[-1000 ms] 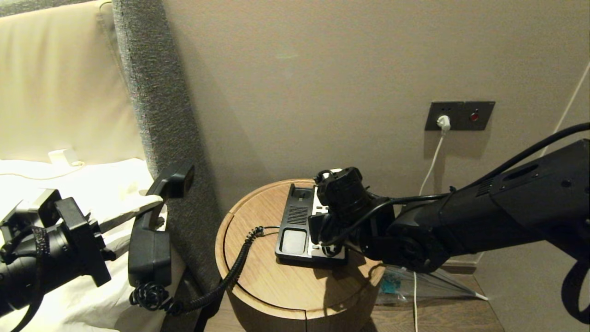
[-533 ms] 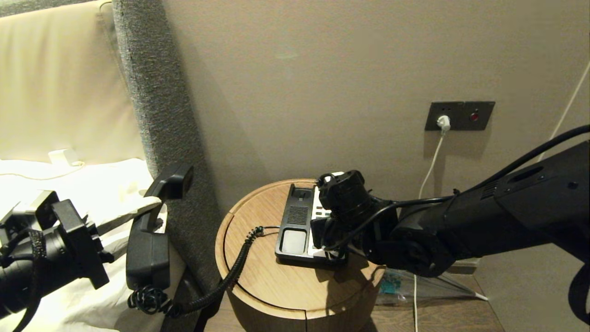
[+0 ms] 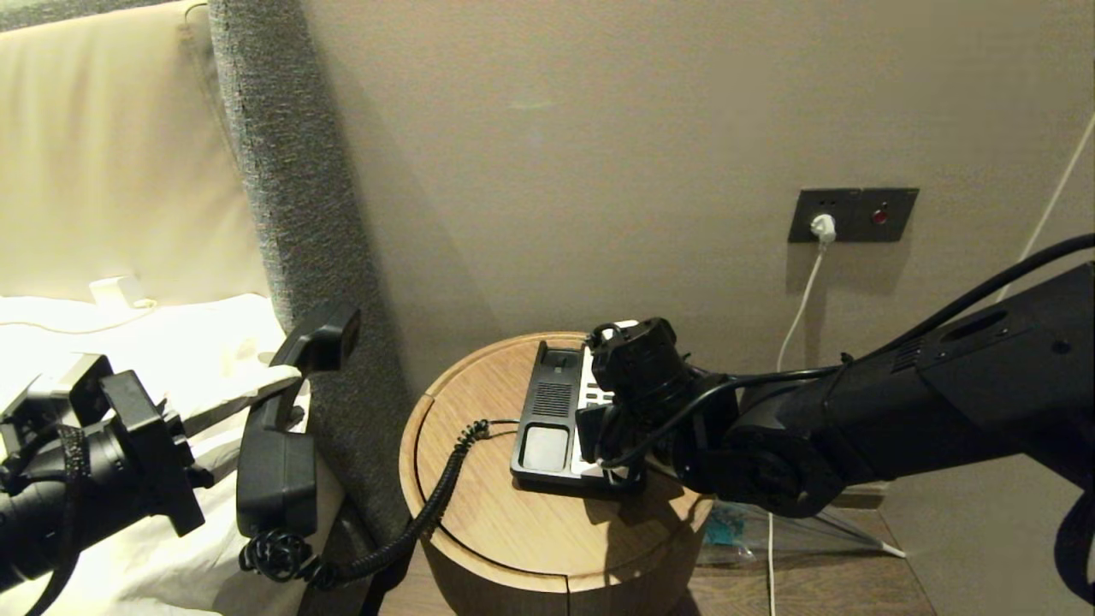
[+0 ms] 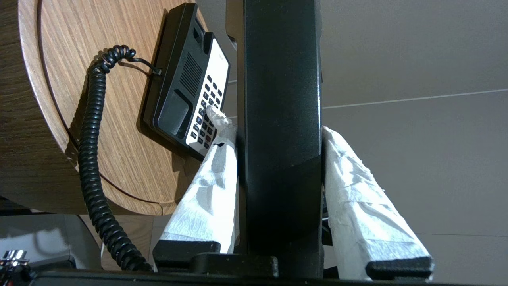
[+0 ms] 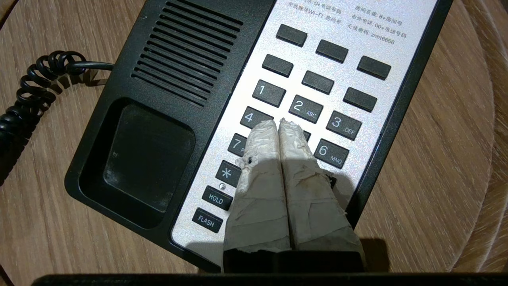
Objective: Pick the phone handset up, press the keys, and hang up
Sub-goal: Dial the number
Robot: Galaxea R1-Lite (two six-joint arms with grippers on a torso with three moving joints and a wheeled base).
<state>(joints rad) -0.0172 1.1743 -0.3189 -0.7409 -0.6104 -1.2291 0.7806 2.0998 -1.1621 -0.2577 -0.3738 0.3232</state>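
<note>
My left gripper (image 4: 278, 127) is shut on the phone handset (image 4: 279, 99), a long black receiver. The gripper holds it upright over the bed's edge, left of the table. In the head view the handset (image 3: 278, 479) hangs beside the grey panel. Its coiled cord (image 3: 428, 505) runs to the phone base (image 3: 547, 419) on the round wooden table (image 3: 530, 530). My right gripper (image 5: 278, 125) is shut, with its taped fingertips (image 5: 262, 135) together. They rest on the keys (image 5: 305, 109), between 4 and 6. The base's handset cradle (image 5: 151, 159) lies empty.
White bedding (image 3: 128, 342) and a grey upholstered panel (image 3: 299, 214) stand left of the table. A wall socket plate (image 3: 851, 214) holds a white plug, and its cable (image 3: 800, 308) drops behind my right arm (image 3: 855, 428). Wooden floor shows beside the table.
The right wrist has edged very slightly down and to the right over the keypad. The left gripper keeps the handset in the same place.
</note>
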